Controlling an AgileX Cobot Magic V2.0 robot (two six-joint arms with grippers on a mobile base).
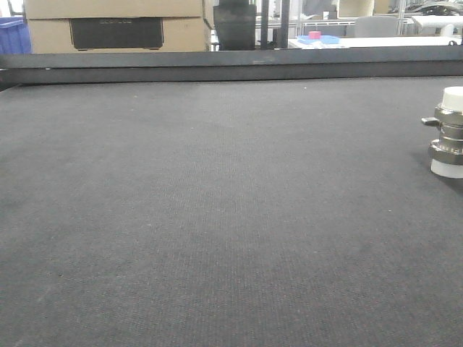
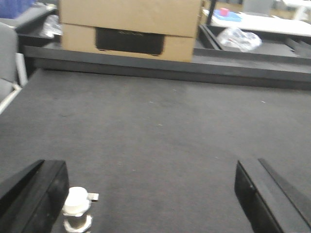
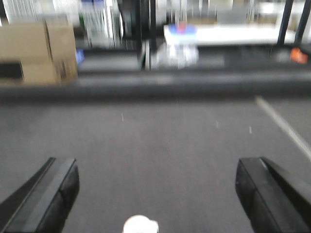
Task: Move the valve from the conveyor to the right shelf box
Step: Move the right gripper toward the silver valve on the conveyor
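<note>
The valve (image 1: 450,134) stands upright on the dark grey conveyor (image 1: 217,217) at the far right edge of the front view, silvery with white caps. In the left wrist view the valve (image 2: 77,211) stands just inside the left finger (image 2: 41,194) of my open left gripper (image 2: 150,201). The right wrist view is blurred. My right gripper (image 3: 155,201) is open there, and a white valve cap (image 3: 140,225) shows at the bottom edge between its fingers. No gripper shows in the front view. The right shelf box is out of view.
The belt's black raised rim (image 1: 231,66) runs along the far side. Behind it sit a cardboard box (image 1: 116,25), a blue bin (image 1: 13,36) and a white table (image 1: 376,42). A crumpled plastic bag (image 2: 238,38) lies beyond the rim.
</note>
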